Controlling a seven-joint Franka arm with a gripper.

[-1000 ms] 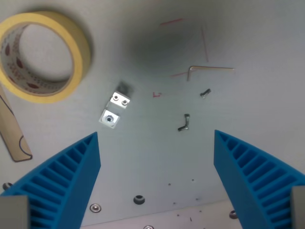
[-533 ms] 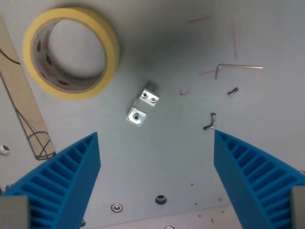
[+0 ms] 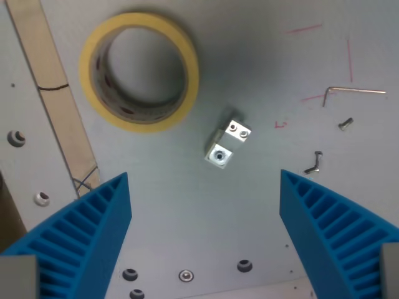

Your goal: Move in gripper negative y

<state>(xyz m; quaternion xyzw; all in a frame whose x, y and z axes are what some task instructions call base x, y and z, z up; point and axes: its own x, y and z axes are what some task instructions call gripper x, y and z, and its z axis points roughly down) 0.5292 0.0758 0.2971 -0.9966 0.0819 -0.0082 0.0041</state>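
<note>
My gripper (image 3: 204,240) is open and empty, its two blue ribbed fingers (image 3: 81,240) at the bottom left and bottom right of the wrist view. It hangs above a grey metal table (image 3: 187,199). A small metal angle bracket (image 3: 227,144) lies on the table above the gap between the fingers. A roll of yellow tape (image 3: 142,72) lies flat at the upper left.
A wooden strip (image 3: 57,93) runs along the wrist view's left. An Allen key (image 3: 350,93), a small bolt (image 3: 345,124) and a bent screw (image 3: 313,164) lie at the right, near red pen marks (image 3: 305,28). Screw holes (image 3: 244,266) dot the table's lower part.
The whole scene has shifted to the wrist view's right over the three frames, so the camera has moved to the left. The fingers stay equally wide open. Nothing on the table has moved.
</note>
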